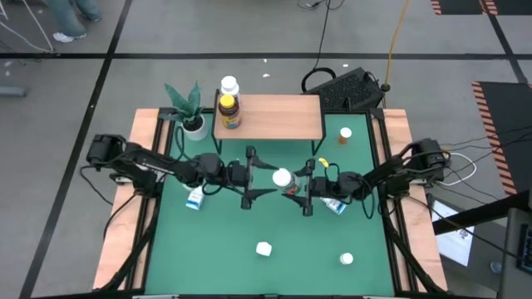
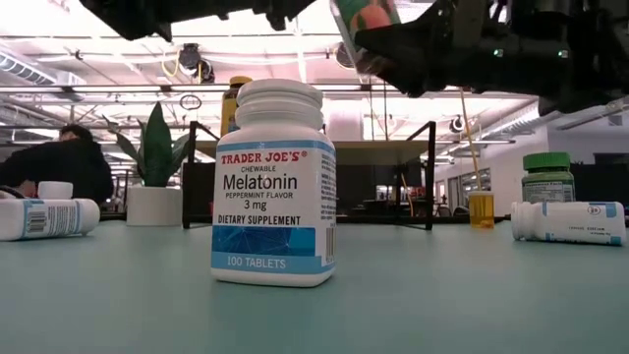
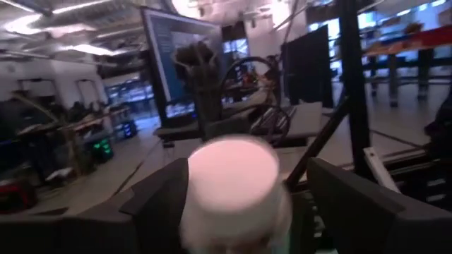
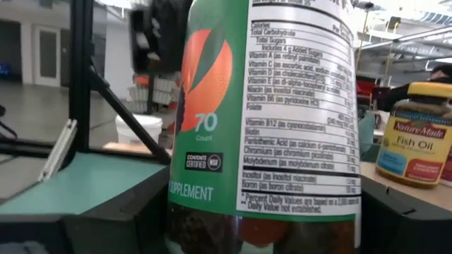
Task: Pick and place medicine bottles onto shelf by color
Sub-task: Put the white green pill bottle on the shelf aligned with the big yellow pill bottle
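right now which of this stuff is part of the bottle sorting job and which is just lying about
Part of the job:
- green bottle held in the right gripper jaws
- fish oil bottle on the shelf
- white bottle behind it
- melatonin bottle
- orange bottle
- left gripper, facing the held bottle

Just lying about:
- potted plant
- black mesh object behind the table

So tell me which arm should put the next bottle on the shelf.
Right. The right gripper already holds the green-labelled bottle above the table, just in front of the shelf. The left gripper faces that bottle's white cap but carries nothing.
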`<move>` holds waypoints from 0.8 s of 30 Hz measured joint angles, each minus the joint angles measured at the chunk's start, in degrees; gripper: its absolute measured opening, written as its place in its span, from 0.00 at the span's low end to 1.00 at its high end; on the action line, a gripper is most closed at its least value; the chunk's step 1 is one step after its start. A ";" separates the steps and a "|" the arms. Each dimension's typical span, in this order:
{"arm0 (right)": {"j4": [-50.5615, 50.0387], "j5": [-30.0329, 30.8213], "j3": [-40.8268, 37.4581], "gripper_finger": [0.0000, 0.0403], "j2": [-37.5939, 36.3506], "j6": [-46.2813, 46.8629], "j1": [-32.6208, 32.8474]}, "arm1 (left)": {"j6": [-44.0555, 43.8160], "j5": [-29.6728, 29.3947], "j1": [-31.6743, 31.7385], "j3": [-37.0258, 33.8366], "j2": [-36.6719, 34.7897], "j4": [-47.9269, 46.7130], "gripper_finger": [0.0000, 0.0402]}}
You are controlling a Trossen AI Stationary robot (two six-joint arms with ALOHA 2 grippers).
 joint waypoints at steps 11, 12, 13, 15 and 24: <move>-0.65 -0.99 0.66 0.70 0.68 -0.02 0.62 | -2.38 0.71 -0.40 0.29 1.06 0.10 0.88; -0.62 -0.92 0.66 0.70 0.66 -0.13 0.60 | -2.44 0.35 -0.38 0.29 1.06 0.17 0.88; -0.56 -0.89 0.67 0.70 0.66 -0.25 0.60 | -2.47 -0.31 -0.36 0.29 1.06 0.15 0.88; 0.67 -1.31 0.81 0.70 0.66 -0.85 0.56 | -2.79 -3.36 -0.31 0.27 1.16 -0.64 0.89; 1.34 -1.12 0.88 0.70 0.55 -1.53 0.37 | -2.89 -6.08 -0.08 0.22 1.24 0.49 0.89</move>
